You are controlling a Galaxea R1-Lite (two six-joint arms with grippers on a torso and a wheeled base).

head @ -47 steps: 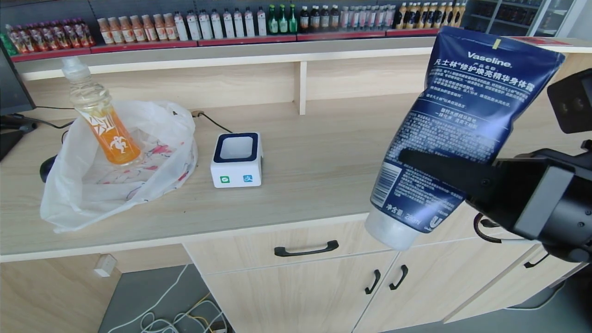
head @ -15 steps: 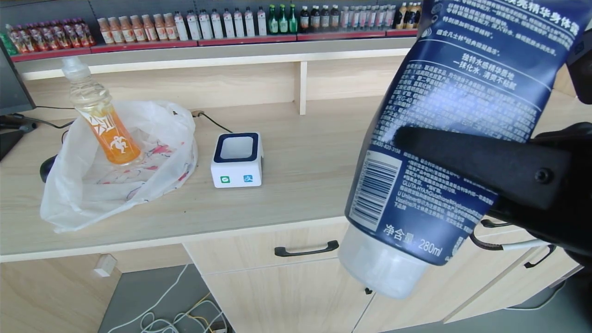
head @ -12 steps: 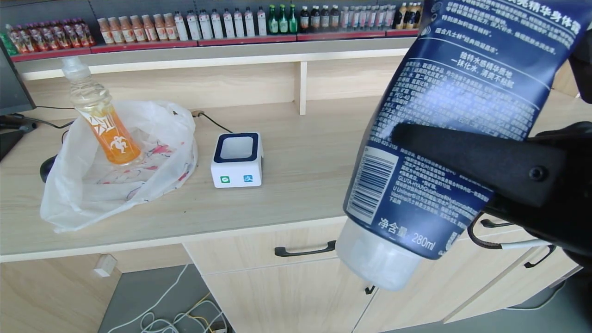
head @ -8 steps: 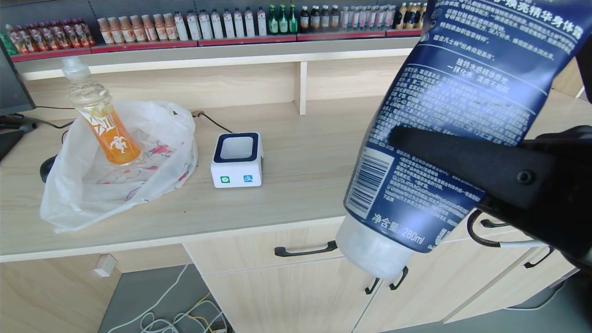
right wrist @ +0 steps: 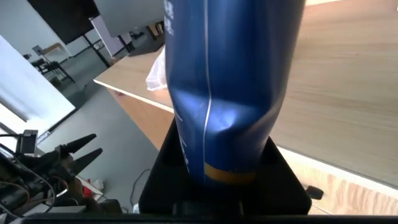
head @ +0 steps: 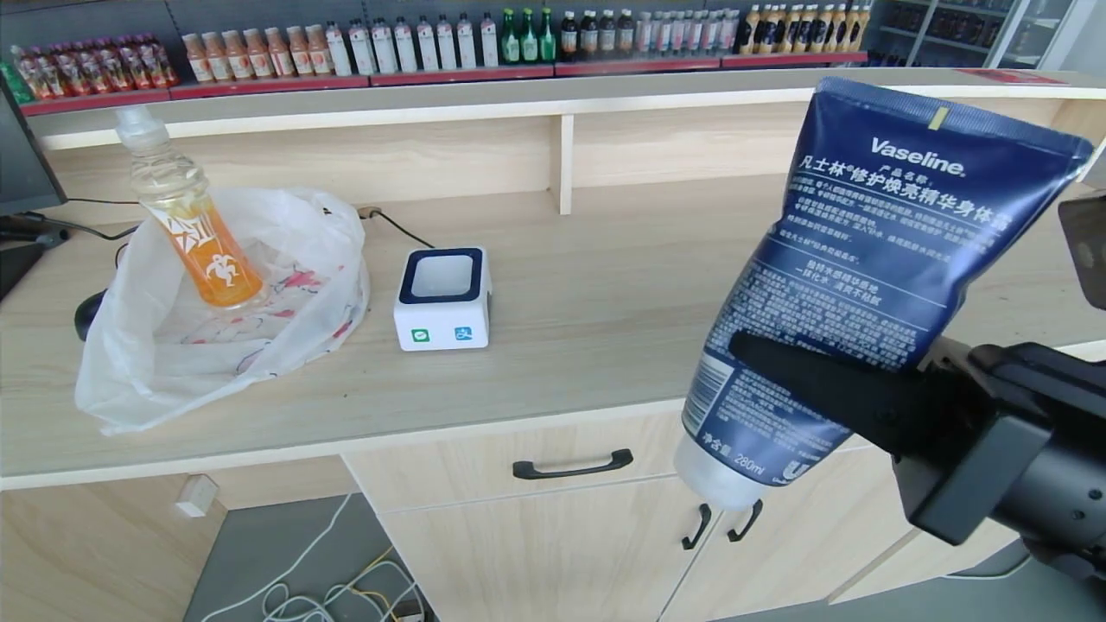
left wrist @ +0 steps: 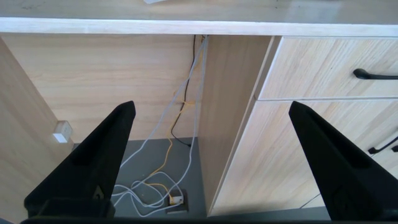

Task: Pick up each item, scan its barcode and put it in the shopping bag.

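A dark blue lotion tube (head: 864,259) hangs cap-down over the counter's front right edge, tilted, with my right gripper (head: 760,354) shut across its lower half. In the right wrist view the tube (right wrist: 230,81) rises from between the closed jaws of the right gripper (right wrist: 227,165). A white scanner (head: 442,298) with a dark-rimmed window sits mid-counter, left of the tube. Further left lies the open white shopping bag (head: 285,320) with an orange drink bottle (head: 186,216) standing in it. My left gripper (left wrist: 211,168) is open, low in front of the cabinet, holding nothing.
The wooden counter (head: 605,285) has bare room between scanner and tube. A monitor (head: 17,155) and a dark mouse (head: 86,315) sit at the far left. Bottles line the back shelf (head: 432,43). Drawers (head: 570,466) and floor cables (left wrist: 155,186) lie below.
The tube, held close up to the head camera a second ago, has moved away from it, still gripped. Bag, bottle and scanner have not moved.
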